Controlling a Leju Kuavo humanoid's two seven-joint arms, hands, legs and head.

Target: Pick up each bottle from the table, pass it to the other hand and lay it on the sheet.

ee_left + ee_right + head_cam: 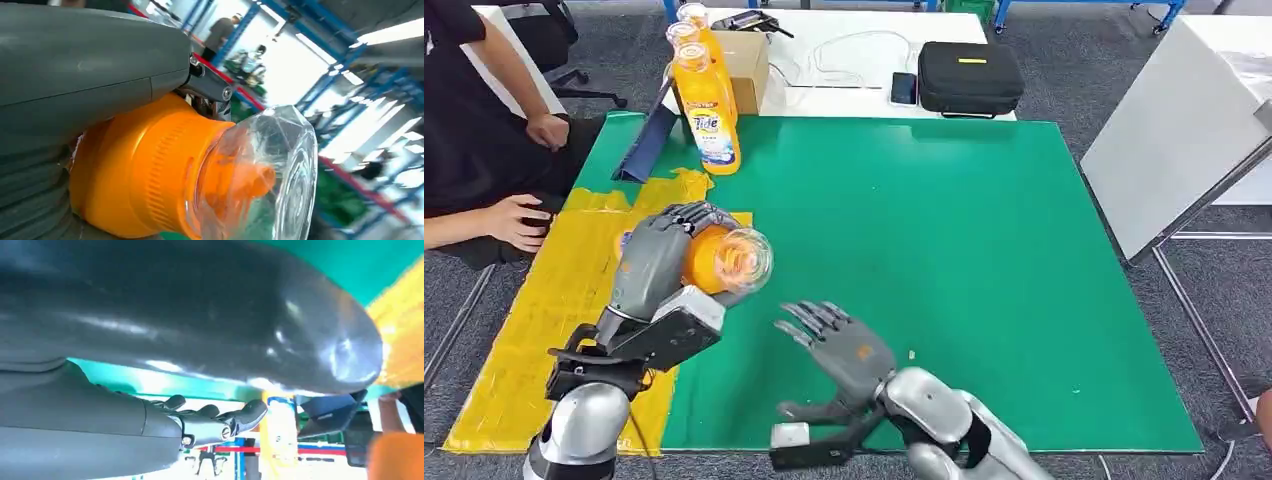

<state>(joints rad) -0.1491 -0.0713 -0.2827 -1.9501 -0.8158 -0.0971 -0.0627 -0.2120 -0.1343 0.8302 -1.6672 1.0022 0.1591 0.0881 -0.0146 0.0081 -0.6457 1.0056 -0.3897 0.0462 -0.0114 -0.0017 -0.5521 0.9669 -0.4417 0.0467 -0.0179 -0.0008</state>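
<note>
The left hand (656, 262) is wrapped around an orange bottle (719, 262), fingers curled over its body, holding it on its side above the table with the clear cap (746, 258) pointing toward the right hand. In the left wrist view the same bottle (150, 175) sits tight against the grey palm, its clear cap (265, 175) sticking out past the fingers. The held bottle hangs over the inner edge of the yellow sheet (554, 300), where the sheet meets the green mat (944, 260). The right hand (839, 345) is empty, fingers spread and raised, near the bottle's cap but apart from it, over the green mat. More orange bottles (704, 100) stand upright at the mat's far corner beyond the sheet, beside a cardboard box (749, 65). A person's hand (519, 220) rests just off the sheet's outer edge.
</note>
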